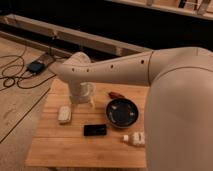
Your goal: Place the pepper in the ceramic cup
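Note:
The pepper [116, 94], small, dark red and glossy, lies on the wooden table [60, 147] just behind the dark bowl's left rim, with nothing holding it. My pale arm reaches in from the right, bends at its elbow over the table's back left and drops to the gripper [80, 96], which looks open and empty. Right against the gripper stands a pale tapered shape, the ceramic cup [90, 95], partly hidden by the wrist. The pepper lies a short way to the right of the cup and gripper.
A round dark bowl [121, 112] sits right of centre. A small white block [64, 114] lies at the left, a flat black object [95, 130] near the middle front, and a white item [135, 140] at the front right. Cables and a blue device [36, 66] lie on the floor to the left.

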`<state>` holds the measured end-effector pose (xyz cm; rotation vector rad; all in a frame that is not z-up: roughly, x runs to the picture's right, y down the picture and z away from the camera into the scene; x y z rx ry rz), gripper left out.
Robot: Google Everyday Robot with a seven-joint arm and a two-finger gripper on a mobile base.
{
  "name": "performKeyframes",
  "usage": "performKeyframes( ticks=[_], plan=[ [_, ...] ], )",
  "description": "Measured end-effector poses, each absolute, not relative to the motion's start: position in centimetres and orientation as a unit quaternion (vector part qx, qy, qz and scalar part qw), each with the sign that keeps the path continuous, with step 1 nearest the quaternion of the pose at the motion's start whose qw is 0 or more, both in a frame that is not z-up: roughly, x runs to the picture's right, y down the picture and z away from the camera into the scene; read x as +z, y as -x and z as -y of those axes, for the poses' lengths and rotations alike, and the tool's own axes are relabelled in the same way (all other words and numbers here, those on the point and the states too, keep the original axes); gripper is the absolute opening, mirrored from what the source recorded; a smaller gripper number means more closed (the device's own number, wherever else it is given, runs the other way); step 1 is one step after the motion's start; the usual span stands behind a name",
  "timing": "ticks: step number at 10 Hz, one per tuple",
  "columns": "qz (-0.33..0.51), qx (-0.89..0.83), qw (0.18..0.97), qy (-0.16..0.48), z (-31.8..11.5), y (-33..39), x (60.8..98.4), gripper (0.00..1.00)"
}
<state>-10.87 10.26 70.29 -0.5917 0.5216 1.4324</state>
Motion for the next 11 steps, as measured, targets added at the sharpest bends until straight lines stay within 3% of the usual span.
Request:
performKeyframes(
  ticks=[2, 11],
  plan=[
    [-0.23, 0.631, 0.693, 0.261, -10.1, 10.5, 70.8, 0.65],
    [-0.185, 0.52, 0.8, 0.235, -5.6, 1.4, 80.8, 0.65]
  ],
)
